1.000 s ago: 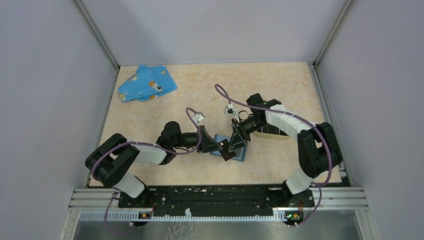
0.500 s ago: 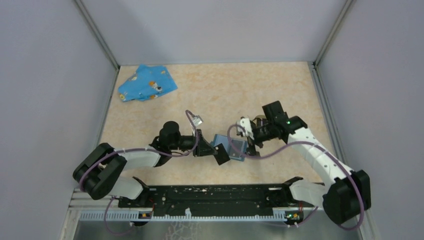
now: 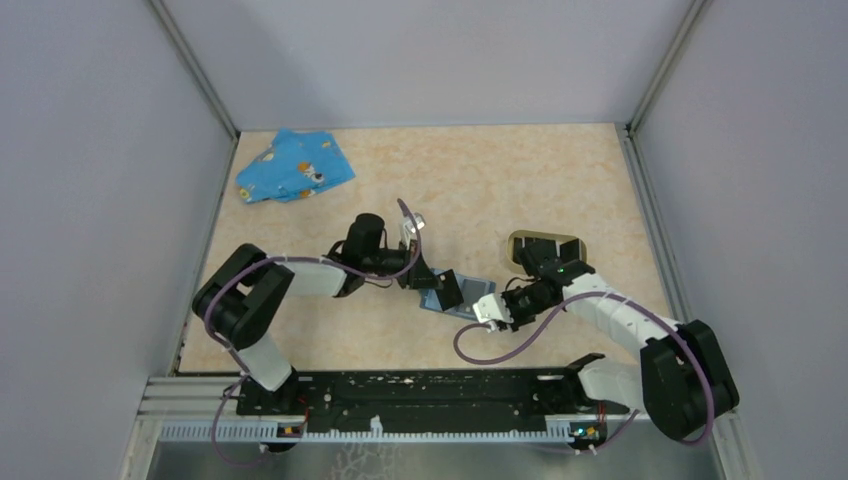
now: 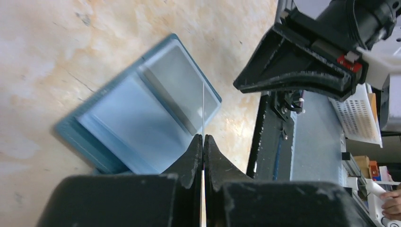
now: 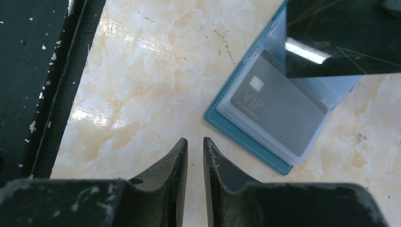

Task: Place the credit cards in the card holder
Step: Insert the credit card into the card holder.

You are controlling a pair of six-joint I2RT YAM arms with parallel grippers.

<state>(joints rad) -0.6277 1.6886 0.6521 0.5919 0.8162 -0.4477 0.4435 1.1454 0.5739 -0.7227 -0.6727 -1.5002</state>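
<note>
One sleeved grey card (image 5: pixel 279 106) reads "VIP".

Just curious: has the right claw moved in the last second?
Yes. The right gripper moved nearer the front rail, its arm still covering part of the card holder.

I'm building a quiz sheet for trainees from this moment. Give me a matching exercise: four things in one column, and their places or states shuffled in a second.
1. blue patterned cloth
2. tan-rimmed oval card holder
3. flat blue case with clear sleeves
4. left pincer

A. shut on a thin dark card
B. far-left corner of the table
C. lying flat mid-table
D. right side of the table, beside the right arm

Pairs: 1-B, 2-D, 3-C, 4-A
</note>
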